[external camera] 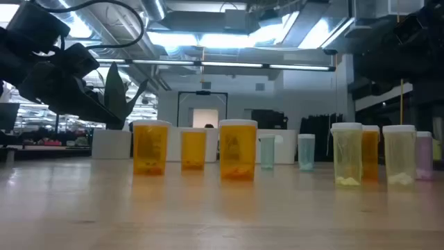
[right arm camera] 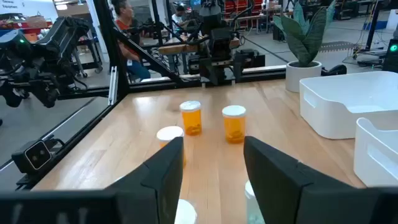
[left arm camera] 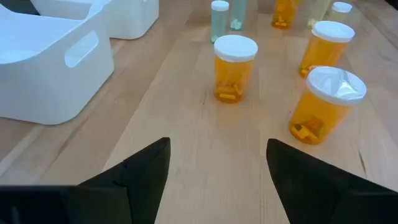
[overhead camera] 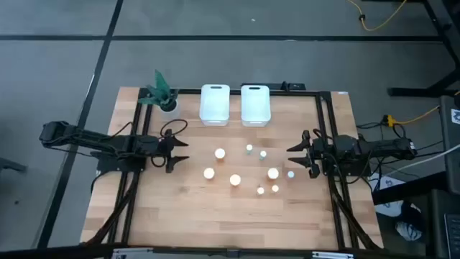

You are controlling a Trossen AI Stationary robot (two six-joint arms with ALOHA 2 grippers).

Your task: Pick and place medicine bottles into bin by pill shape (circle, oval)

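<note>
Pre-grasp. Left gripper [overhead camera: 182,152] and right gripper [overhead camera: 295,158] both open, empty, flanking white-capped medicine bottles [overhead camera: 235,180] mid-table. Two white plastic bins [overhead camera: 215,104] empty. Next: reach nearest orange bottle [left arm camera: 234,68].

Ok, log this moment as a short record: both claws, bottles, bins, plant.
left claw: open, empty, at the table's left side, facing the bottles
right claw: open, empty, at the right side, facing the bottles
bottles: upright, white-capped, scattered mid-table, none held
bins: two, white, side by side at the far edge; no bottles seen inside
plant: left of the bins
</note>
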